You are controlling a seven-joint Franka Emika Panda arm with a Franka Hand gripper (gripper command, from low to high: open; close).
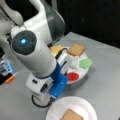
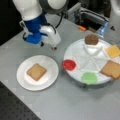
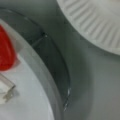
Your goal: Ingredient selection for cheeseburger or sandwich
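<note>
The sandwich is a single tan toast square lying on the white plate, also seen in a front view. The other ingredients sit in a divided white tray: brown patty, yellow cheese, second toast, green leaf and red disc. My gripper hangs over the bare table between plate and tray, nearest the red disc, with nothing seen in it. The wrist view shows the red disc, the tray's rim and the plate's edge, but no fingers.
The arm's body blocks much of a front view and hides the patty there. An orange piece and some blue equipment lie behind the tray. A perforated black surface borders the grey table at a front view's bottom left.
</note>
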